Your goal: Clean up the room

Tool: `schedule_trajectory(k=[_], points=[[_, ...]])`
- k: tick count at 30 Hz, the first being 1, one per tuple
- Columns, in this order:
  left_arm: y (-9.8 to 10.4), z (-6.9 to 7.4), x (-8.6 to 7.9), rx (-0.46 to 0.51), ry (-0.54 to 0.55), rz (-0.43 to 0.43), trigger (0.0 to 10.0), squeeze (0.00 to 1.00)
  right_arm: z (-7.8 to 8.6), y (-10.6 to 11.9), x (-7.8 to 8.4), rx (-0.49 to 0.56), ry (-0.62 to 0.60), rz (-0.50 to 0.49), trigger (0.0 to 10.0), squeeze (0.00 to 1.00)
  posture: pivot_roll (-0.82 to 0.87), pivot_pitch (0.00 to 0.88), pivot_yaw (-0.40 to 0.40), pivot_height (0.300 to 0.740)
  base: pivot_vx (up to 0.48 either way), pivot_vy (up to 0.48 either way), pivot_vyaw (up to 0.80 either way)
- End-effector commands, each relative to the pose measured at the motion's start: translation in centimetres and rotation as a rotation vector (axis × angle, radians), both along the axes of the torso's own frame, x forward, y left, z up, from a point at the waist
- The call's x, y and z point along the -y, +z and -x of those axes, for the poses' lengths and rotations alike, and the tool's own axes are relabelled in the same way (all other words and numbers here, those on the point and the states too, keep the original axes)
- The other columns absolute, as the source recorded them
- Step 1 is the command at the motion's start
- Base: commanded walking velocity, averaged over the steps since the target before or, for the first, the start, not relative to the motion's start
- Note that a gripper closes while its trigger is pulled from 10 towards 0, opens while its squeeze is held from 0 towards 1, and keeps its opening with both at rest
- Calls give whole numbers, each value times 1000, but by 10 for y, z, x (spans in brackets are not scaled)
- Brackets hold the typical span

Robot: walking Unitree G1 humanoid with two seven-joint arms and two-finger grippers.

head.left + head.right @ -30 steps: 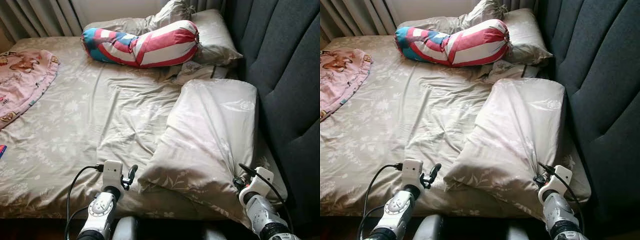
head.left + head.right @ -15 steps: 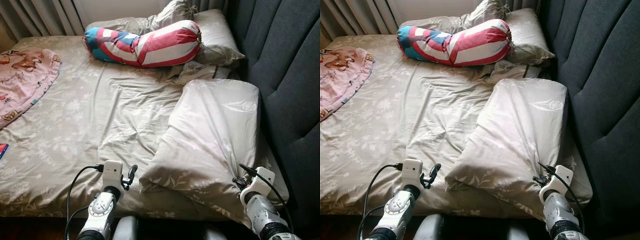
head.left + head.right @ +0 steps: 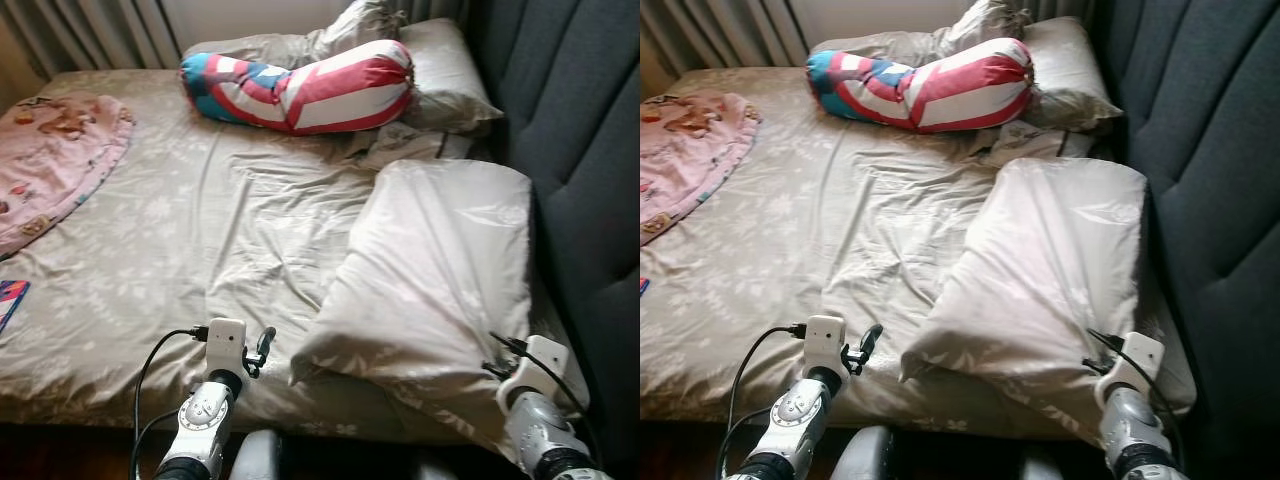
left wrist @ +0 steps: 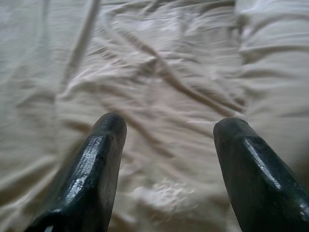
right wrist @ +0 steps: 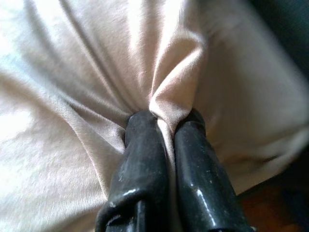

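Pillow [image 3: 440, 270] in beige floral cover lies on the bed's right side, along the dark grey headboard [image 3: 590, 170], with its lower corner at the front edge of the bed, where the right gripper [image 5: 164, 121] meets it. That gripper is clenched on a fold of the pillow cover: the right wrist view shows the cloth pinched between the two black fingers [image 5: 140, 159], which almost touch each other. The left gripper [image 4: 169, 125] hovers over the wrinkled bed sheet [image 3: 200, 250] near the front edge of the bed, just beside the pillow's left corner; its fingers are spread wide and hold nothing. The head views also show a red, white and blue bolster [image 3: 300, 90] near the far edge of the bed, and a pink blanket [image 3: 50, 160] at the far left corner.
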State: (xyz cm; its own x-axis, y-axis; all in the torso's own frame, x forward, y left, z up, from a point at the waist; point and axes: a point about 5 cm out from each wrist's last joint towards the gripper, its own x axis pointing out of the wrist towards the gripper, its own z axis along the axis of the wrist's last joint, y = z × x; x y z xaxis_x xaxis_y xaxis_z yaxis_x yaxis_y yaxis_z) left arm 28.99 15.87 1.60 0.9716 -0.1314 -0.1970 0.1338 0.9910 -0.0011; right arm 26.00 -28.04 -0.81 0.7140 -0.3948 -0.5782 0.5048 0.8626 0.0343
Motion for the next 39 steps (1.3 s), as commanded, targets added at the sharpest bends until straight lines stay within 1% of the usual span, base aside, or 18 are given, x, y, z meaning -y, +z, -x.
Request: schedule_trajectory(k=[1,2,3,6,8,11,15,16,17,19,21,24,27,28,30,32,33,39], points=[[-5,3,-3,-33,7,-11,10000,0,21,11,49,-27,-177,146,0,0,-51,85,41,632,0,0,0],[-5,3,-3,-33,8,-11,10000,0,20,18,58,-11,-195,188,0,0,-51,85,41,632,0,0,0],[-5,2,-3,-34,7,-10,10000,0,17,39,77,35,-242,283,0,0,-61,81,39,632,0,0,0],[-5,2,-2,-35,5,-10,10000,0,15,55,91,68,-268,365,0,0,-63,78,38,632,0,0,0],[-5,2,-2,-35,5,-9,10000,0,11,74,103,115,-303,439,0,0,-64,76,38,632,0,0,0],[-5,1,-2,-36,5,-9,10000,0,7,82,105,139,-317,464,0,0,-65,75,39,632,0,0,0],[-5,1,-2,-37,5,-12,10000,0,6,58,86,51,-239,384,118,0,-56,71,41,632,0,0,0],[-5,1,-2,-37,5,-13,10000,0,6,52,80,28,-220,369,10000,0,-56,71,41,632,0,0,0],[-5,1,-3,-37,6,-13,10000,0,7,46,76,15,-215,348,10000,0,-52,72,42,632,0,0,0],[-4,1,-3,-36,9,-15,10000,0,13,26,58,-14,-209,259,10000,0,-51,72,42,632,0,0,0],[-5,1,-4,-37,9,-15,10000,0,13,22,52,-21,-190,236,10000,0,-51,73,43,632,0,0,0],[-5,1,-3,-38,7,-15,10000,0,8,15,37,-10,-117,201,10000,0,-51,77,43,632,0,0,0],[-5,1,-3,-38,7,-15,10000,0,5,16,32,10,-95,182,10000,0,-51,78,42,632,0,0,0],[-5,1,-3,-37,7,-15,10000,0,2,17,31,17,-84,180,10000,545,-50,79,40,632,0,0,0],[-5,1,-3,-37,8,-15,10000,0,1,18,30,21,-77,180,10000,545,-49,80,40,632,0,0,0],[-5,1,-3,-37,10,-14,10000,0,-1,20,31,26,-81,181,10000,980,-49,81,38,632,0,0,0],[-5,1,-3,-37,10,-14,10000,0,-2,21,32,29,-81,183,10000,1000,-49,81,38,632,0,0,0],[-5,2,-3,-38,10,-13,10000,0,-5,27,35,54,-90,204,10000,1000,-49,82,39,632,0,0,0]])
